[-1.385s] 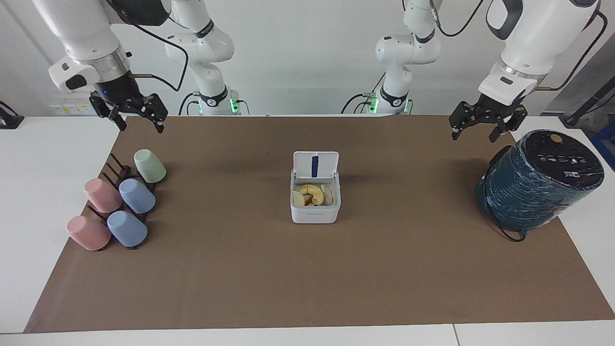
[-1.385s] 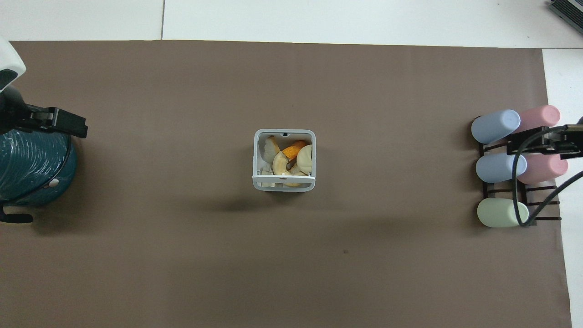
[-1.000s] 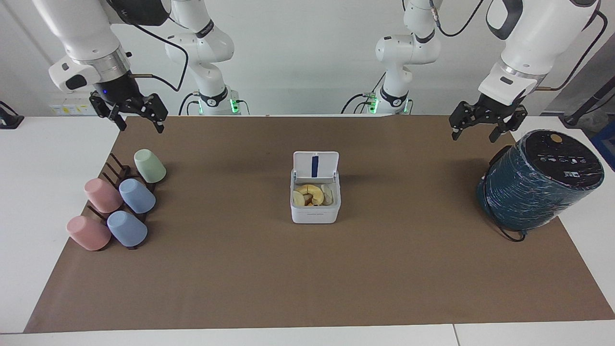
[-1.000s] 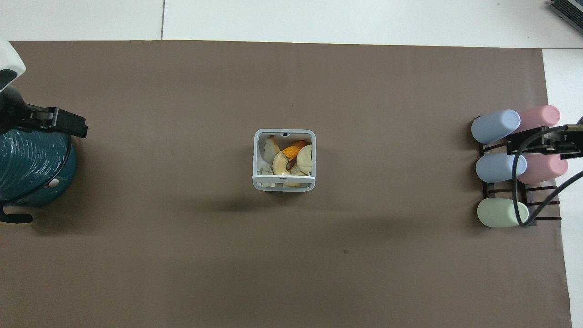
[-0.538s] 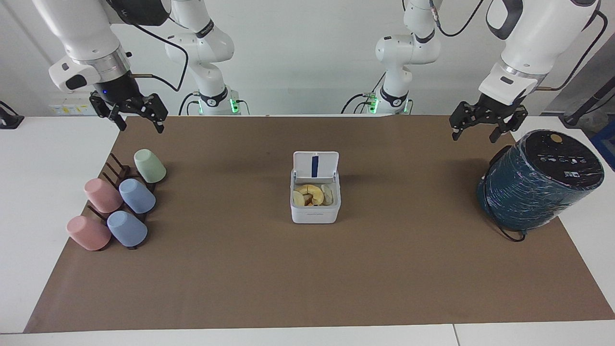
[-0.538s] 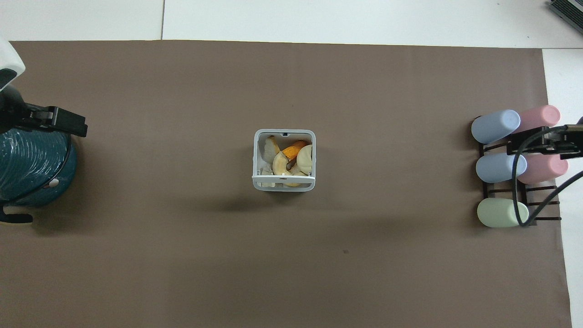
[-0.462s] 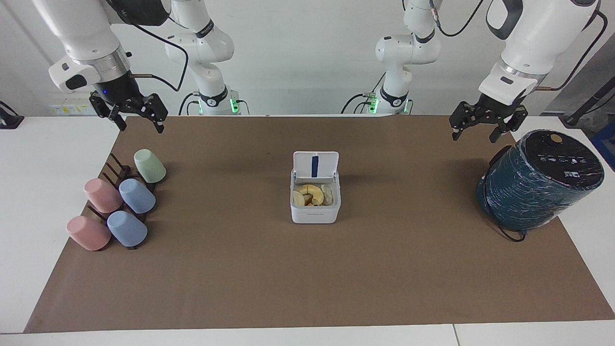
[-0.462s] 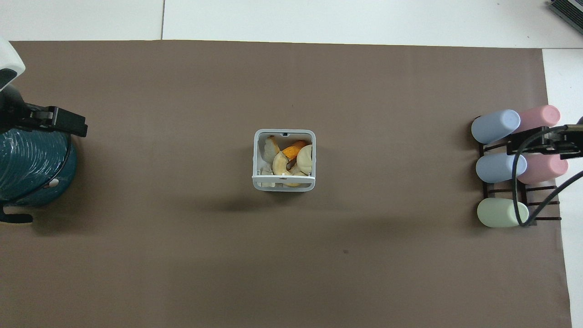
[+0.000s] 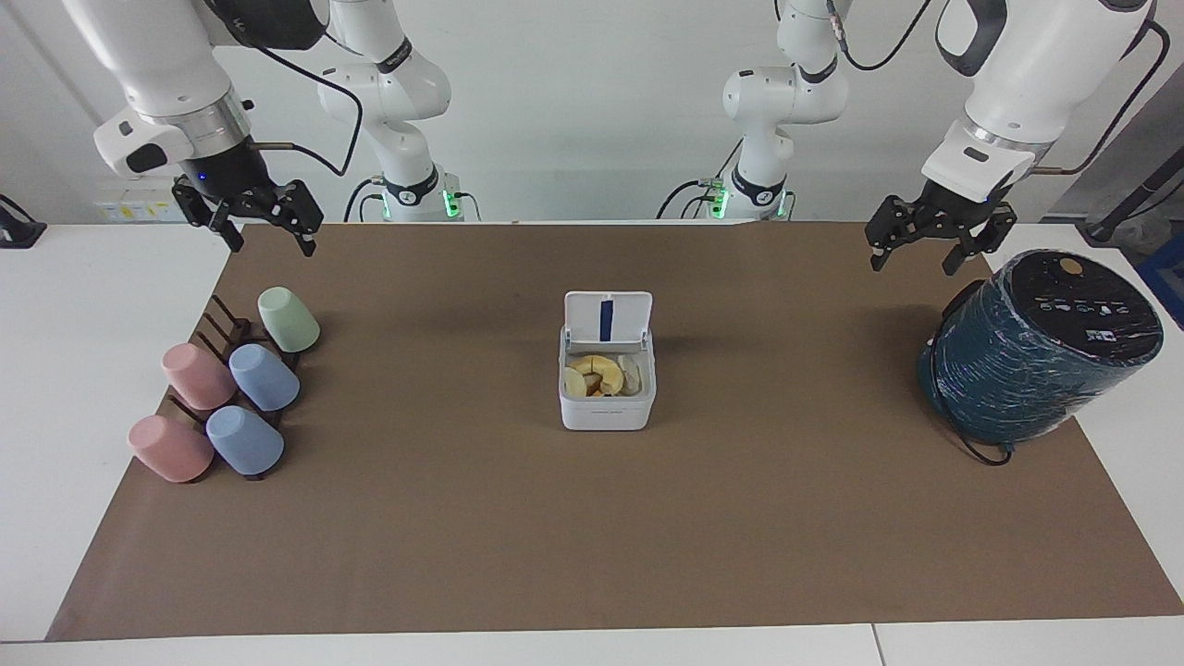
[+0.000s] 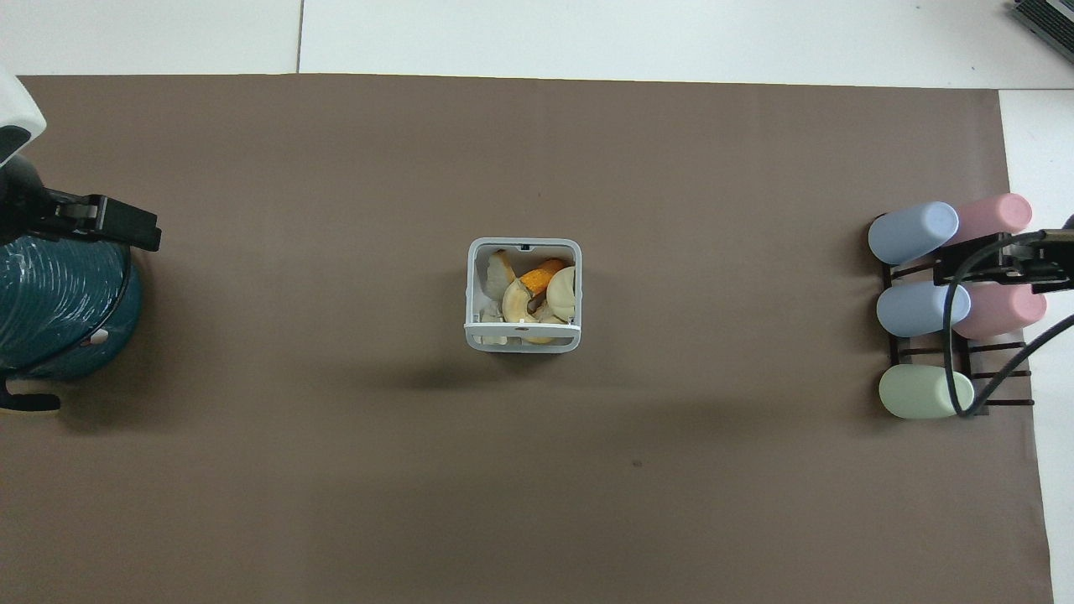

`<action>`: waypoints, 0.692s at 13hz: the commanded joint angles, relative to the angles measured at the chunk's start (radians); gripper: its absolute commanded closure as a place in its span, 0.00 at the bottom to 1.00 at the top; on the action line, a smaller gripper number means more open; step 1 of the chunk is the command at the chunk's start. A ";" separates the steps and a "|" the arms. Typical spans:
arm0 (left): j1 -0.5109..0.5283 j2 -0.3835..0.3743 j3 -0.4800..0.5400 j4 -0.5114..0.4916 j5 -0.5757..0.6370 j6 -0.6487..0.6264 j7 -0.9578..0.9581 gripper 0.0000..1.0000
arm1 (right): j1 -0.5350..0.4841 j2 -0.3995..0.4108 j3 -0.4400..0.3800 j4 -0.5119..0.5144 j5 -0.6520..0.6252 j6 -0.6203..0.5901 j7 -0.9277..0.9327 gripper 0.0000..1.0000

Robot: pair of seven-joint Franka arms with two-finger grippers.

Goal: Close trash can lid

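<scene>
The small white square trash can (image 9: 606, 411) stands in the middle of the brown mat, also in the overhead view (image 10: 523, 340). Its white lid (image 9: 608, 319) stands upright and open on the edge nearer the robots, its blue strip showing. Peel scraps fill the can. My left gripper (image 9: 916, 253) hangs open and empty in the air beside the teal cylinder, at the left arm's end of the table; part of it shows in the overhead view (image 10: 109, 222). My right gripper (image 9: 268, 239) hangs open and empty over the mat's corner near the cup rack.
A large dark teal wrapped cylinder with a black top (image 9: 1036, 351) stands upright at the left arm's end. A dark rack with several pastel cups (image 9: 231, 393) sits at the right arm's end. The brown mat (image 9: 592, 536) covers most of the white table.
</scene>
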 commanded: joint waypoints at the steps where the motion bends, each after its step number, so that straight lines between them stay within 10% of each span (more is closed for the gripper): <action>1: 0.007 -0.031 -0.002 -0.043 -0.005 0.033 0.002 0.00 | -0.001 -0.020 -0.001 -0.020 0.011 -0.001 -0.019 0.00; 9: -0.045 -0.098 -0.023 -0.192 -0.005 0.119 -0.059 0.00 | -0.001 -0.019 -0.001 -0.020 0.011 -0.001 -0.019 0.00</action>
